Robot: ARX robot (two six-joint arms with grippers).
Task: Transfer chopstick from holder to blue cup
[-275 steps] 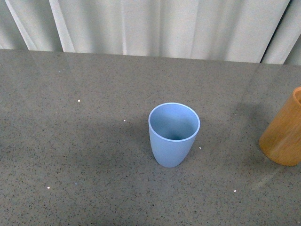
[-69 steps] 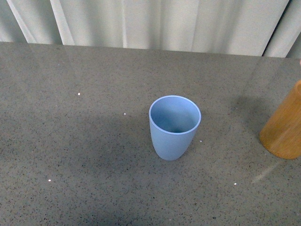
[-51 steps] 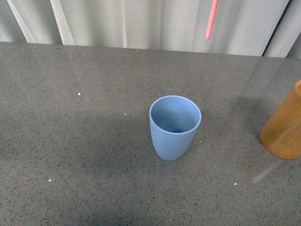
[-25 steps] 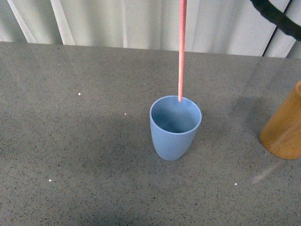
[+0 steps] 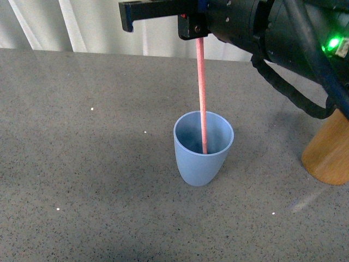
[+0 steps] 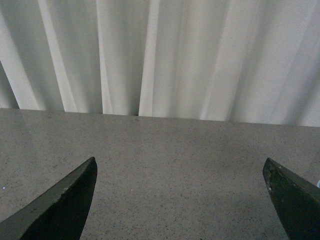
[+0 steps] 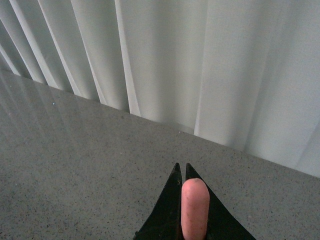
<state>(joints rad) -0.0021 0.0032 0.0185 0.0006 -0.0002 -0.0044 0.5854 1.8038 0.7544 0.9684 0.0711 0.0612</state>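
Observation:
The light blue cup (image 5: 203,148) stands upright in the middle of the grey table. A reddish-pink chopstick (image 5: 201,93) hangs nearly upright with its lower end inside the cup. My right gripper (image 5: 192,24) is above the cup, shut on the chopstick's upper part. In the right wrist view the chopstick's rounded end (image 7: 195,207) sticks out between the closed black fingers (image 7: 172,200). The orange-tan holder (image 5: 329,150) stands at the right edge, partly behind the right arm. My left gripper (image 6: 180,192) is open over bare table, holding nothing.
The grey speckled table (image 5: 98,180) ends at a white curtain (image 5: 82,24) behind. The right arm's black body and cables (image 5: 283,49) fill the upper right of the front view.
The right gripper has come down into view with the chopstick. The stick's lower end has gone from the cup's far rim down into the cup.

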